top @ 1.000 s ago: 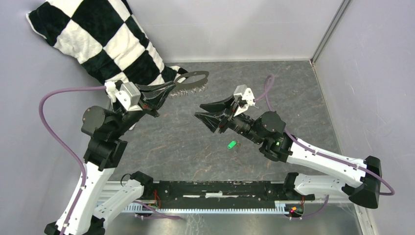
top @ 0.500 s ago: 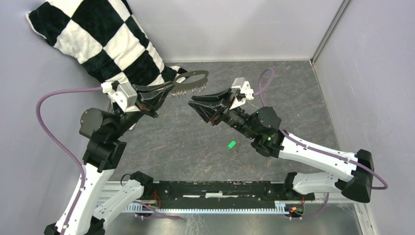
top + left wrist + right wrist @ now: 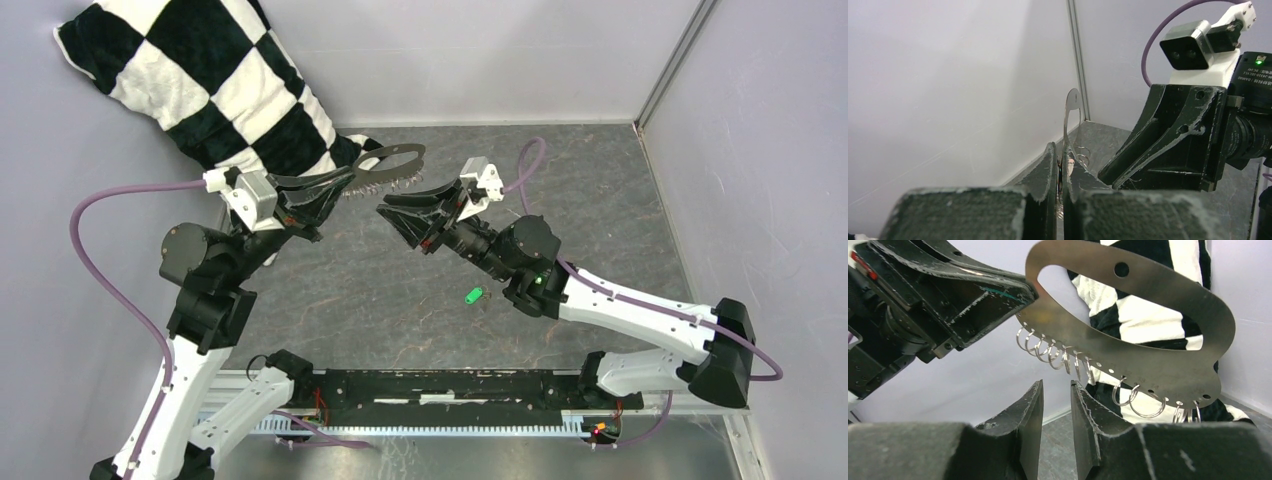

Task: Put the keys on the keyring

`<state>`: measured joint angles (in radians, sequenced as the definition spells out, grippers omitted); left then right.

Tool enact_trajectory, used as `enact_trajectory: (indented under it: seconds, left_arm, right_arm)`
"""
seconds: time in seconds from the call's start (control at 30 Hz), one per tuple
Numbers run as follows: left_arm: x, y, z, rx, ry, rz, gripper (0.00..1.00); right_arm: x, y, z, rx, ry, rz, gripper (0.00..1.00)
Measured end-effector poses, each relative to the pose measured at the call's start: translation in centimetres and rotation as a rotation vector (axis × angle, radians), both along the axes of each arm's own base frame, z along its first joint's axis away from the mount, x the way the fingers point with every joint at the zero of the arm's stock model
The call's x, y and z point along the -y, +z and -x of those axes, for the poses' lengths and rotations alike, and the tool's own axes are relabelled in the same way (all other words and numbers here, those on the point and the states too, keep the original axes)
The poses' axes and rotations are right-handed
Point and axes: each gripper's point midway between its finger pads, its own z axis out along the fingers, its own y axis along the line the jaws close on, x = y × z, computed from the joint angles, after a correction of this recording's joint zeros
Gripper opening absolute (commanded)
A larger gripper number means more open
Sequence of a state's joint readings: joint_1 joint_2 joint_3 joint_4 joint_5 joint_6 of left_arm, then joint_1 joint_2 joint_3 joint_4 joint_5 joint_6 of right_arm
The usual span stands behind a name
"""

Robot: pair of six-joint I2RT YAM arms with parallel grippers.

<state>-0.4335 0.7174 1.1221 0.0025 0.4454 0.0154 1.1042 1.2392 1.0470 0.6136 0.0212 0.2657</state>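
Observation:
The keyring (image 3: 392, 160) is a flat silvery loop with small rings along its lower edge, held in the air by my left gripper (image 3: 345, 181), which is shut on its left end. In the right wrist view the keyring (image 3: 1148, 330) fills the upper half, its rings hanging just above my right gripper (image 3: 1055, 387), which is open a little and empty. In the left wrist view the keyring (image 3: 1068, 112) stands edge-on between my shut fingers. My right gripper (image 3: 390, 212) sits just below and right of the loop. The green-tagged key (image 3: 473, 294) lies on the floor under my right arm.
A black-and-white checkered cloth (image 3: 200, 80) lies at the back left, behind the keyring. Grey walls close the back and right sides. The arm base rail (image 3: 440, 390) runs along the near edge.
My right gripper has moved left and back, closing in under the keyring's row of rings. The left gripper and keyring have barely moved. The key has stayed on the floor.

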Motion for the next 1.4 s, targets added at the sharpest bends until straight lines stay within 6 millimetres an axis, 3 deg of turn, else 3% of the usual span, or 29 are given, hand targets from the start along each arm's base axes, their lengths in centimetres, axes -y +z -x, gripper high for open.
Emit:
enact_trajectory:
  seconds: [0.63,1.03,1.4]
  left_arm:
    - [0.0,0.3,0.1,-0.035,-0.009,0.037,0.02]
    - [-0.2,0.5,0.0,-0.043,0.001,0.051,0.02]
    - [-0.3,0.5,0.0,-0.045,0.002,0.055,0.02]
  right_arm:
    - [-0.6,-1.7,-2.0,-0.006,-0.1,0.044,0.21]
    - [-0.6,-0.2,-1.2,0.034,-0.135,-0.003,0.31]
    - [-0.4,-0.6,-2.1,0.019,-0.212,-0.002,0.11]
